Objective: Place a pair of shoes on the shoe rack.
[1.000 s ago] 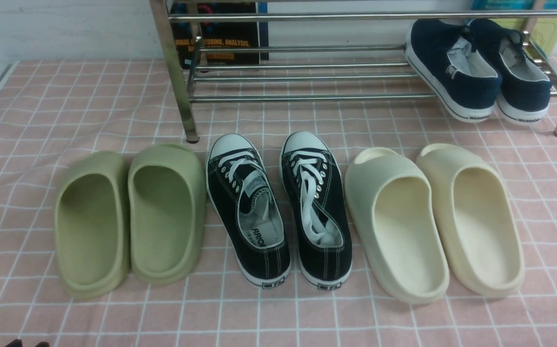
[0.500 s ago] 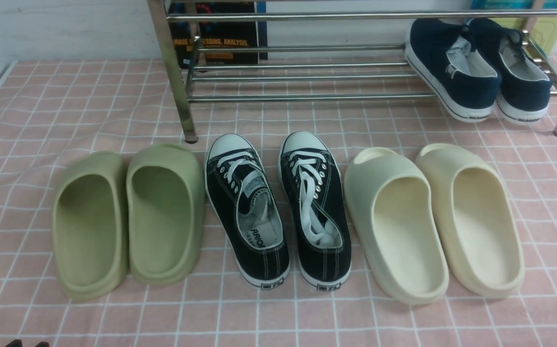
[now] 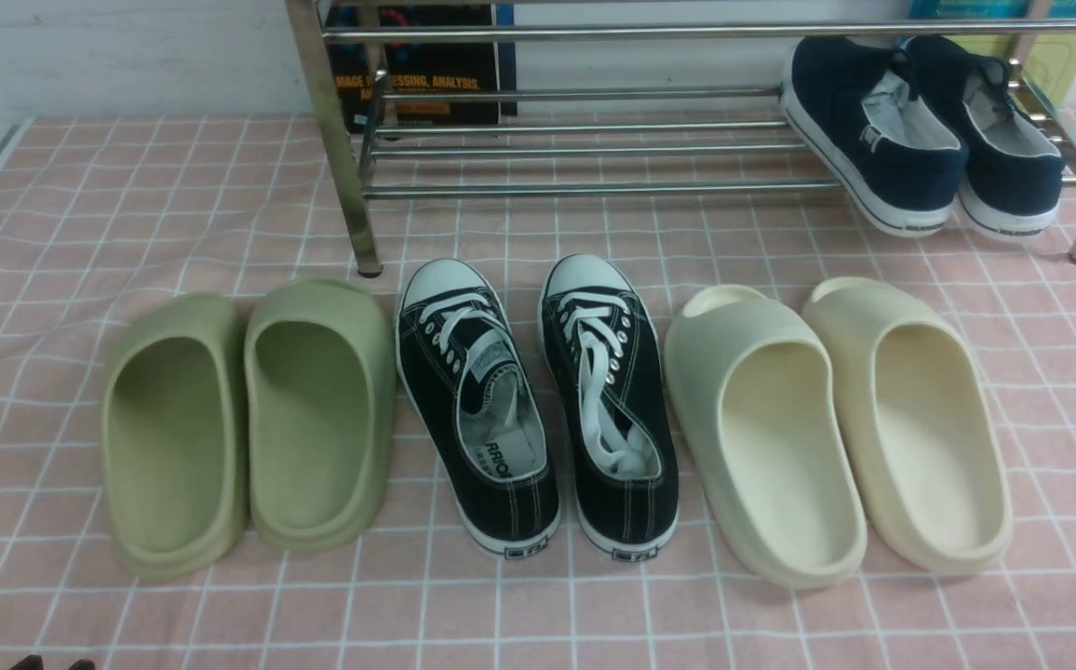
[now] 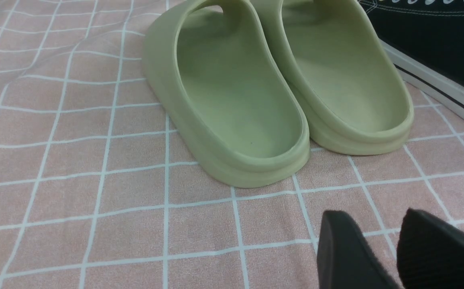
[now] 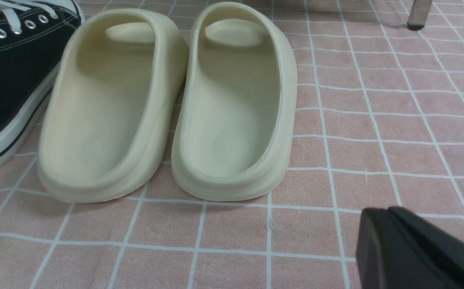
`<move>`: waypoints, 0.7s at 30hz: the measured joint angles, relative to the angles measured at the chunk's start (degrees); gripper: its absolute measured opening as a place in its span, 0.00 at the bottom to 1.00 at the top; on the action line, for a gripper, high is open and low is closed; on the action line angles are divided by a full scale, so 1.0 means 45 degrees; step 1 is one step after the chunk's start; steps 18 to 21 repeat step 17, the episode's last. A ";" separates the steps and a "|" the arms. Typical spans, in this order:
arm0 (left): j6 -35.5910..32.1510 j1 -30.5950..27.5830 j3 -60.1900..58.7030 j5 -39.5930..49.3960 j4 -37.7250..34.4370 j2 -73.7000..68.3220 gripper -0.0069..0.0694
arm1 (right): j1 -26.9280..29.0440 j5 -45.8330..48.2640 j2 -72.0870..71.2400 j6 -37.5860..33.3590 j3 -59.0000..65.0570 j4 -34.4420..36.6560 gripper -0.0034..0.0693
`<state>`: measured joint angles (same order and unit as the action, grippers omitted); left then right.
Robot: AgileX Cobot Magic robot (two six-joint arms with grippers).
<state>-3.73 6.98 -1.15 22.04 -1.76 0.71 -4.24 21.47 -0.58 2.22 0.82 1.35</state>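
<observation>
On the shoe rack (image 3: 594,149) your navy pair of shoes (image 3: 920,130) already sat, far forward of the empty left gripper (image 4: 380,253), parted, and right gripper (image 5: 392,241), pressed together.

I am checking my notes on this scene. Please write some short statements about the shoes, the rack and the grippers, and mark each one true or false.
1. The navy shoes sit on the shoe rack, at its right end. True.
2. The black lace-up sneakers are on the rack. False: they stand on the pink checked cloth, between the two pairs of slippers.
3. The green slippers are left of the sneakers. True.
4. The right gripper holds a cream slipper. False: it is shut and empty, apart from the cream slippers.
5. The left gripper is open. True.
</observation>
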 joint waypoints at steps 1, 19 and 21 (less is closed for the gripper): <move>0.0000 0.0000 0.0000 0.0000 0.0000 0.0000 0.40 | 0.0000 0.0000 0.0000 0.0000 0.0000 0.0000 0.05; 0.0000 0.0000 0.0000 0.0000 0.0000 0.0000 0.40 | 0.0000 0.0000 0.0000 0.0000 0.0000 0.0000 0.09; 0.0000 0.0000 0.0000 0.0000 0.0000 0.0000 0.40 | 0.0000 0.0000 0.0000 0.0000 0.0000 0.0000 0.09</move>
